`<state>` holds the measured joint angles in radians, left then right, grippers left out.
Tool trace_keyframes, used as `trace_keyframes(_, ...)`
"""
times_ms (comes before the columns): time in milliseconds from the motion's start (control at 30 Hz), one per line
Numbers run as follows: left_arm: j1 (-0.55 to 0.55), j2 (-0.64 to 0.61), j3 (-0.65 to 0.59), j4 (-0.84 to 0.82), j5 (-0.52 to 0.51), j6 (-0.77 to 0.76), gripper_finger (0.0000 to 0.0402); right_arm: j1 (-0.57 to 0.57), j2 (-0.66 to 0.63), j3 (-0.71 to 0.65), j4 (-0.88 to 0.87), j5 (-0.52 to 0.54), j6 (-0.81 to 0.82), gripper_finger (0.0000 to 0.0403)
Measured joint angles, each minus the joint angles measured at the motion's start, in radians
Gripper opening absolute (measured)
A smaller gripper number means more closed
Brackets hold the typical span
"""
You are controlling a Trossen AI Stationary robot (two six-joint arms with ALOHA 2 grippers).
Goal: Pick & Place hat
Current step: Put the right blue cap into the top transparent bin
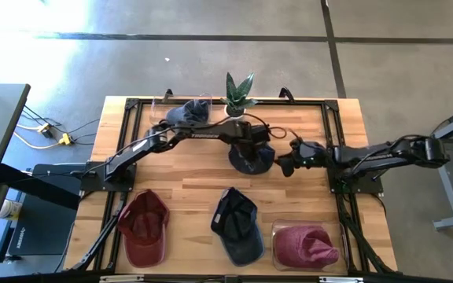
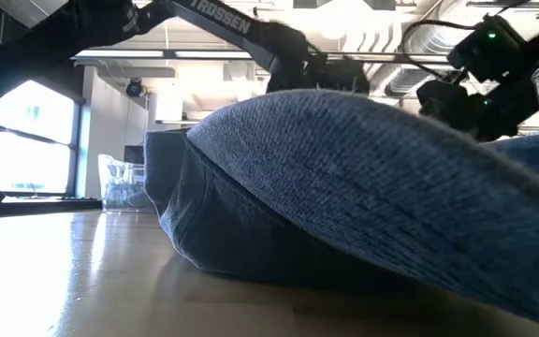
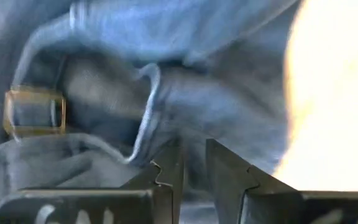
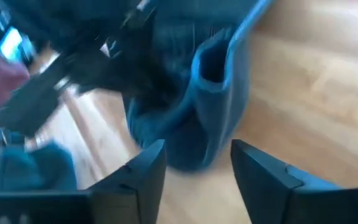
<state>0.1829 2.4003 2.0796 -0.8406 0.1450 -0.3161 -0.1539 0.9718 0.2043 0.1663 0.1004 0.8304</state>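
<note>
A blue denim hat [image 1: 250,161] sits at the table's middle, its brass buckle [image 3: 33,112] showing in the left wrist view. My left gripper [image 1: 252,146] comes down on it from the left arm, and its fingers [image 3: 166,171] are nearly together on the cloth. My right gripper [image 1: 284,165] stands open just to the hat's right. It points at the hat [image 4: 213,93] with nothing between its fingers. My left gripper pinches a fold of the hat's denim [image 3: 194,155] between its two fingers, near the rear opening beside the buckle strap. The fingers slant steeply down from above. How many layers they have, I cannot tell. The hat's lower part [image 4: 185,158] rests on the table.
Along the near edge lie a red hat [image 1: 142,228], a dark blue hat [image 1: 237,224] that fills the low view, and a maroon hat in a clear box [image 1: 305,245]. At the far edge stand another blue hat in a clear box [image 1: 187,112] and a potted plant [image 1: 238,94].
</note>
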Motion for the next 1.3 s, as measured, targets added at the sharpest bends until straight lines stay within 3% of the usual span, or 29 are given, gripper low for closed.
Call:
trace_keyframes(167, 0.0, -0.009, 0.095, -0.053, -0.001, 0.045, 0.0062, -0.001, 0.018, -0.078, 0.133, 0.125, -0.003, 0.0182)
trace_keyframes(300, 0.0, -0.01, 0.168, -0.137, -0.006, 0.08, 0.0062, -0.001, 0.073, -0.079, 0.223, 0.102, -0.077, 0.0159)
trace_keyframes(533, 0.0, -0.007, 0.172, -0.218, -0.058, 0.087, 0.0061, -0.005, 0.217, -0.044, 0.317, 0.146, -0.181, 0.0123)
trace_keyframes(633, -0.002, 0.011, 0.165, -0.188, -0.058, 0.087, 0.0061, -0.005, 0.279, -0.031, 0.375, 0.118, -0.181, 0.0093)
trace_keyframes(767, -0.002, 0.027, 0.167, -0.148, -0.058, 0.085, 0.0061, -0.005, 0.326, -0.001, 0.411, 0.093, -0.182, 0.0023)
trace_keyframes(900, -0.002, 0.061, 0.159, -0.165, -0.054, 0.069, 0.0062, -0.001, 0.296, 0.038, 0.351, 0.098, -0.142, 0.0017)
trace_keyframes(1100, -0.013, 0.095, 0.166, -0.191, -0.057, 0.046, 0.0062, 0.005, 0.161, 0.137, 0.032, 0.082, -0.1, 0.0007)
trace_keyframes(1300, -0.021, 0.097, 0.164, -0.158, -0.094, 0.048, 0.0062, 0.039, 0.059, 0.248, -0.375, 0.224, 0.078, 0.0005)
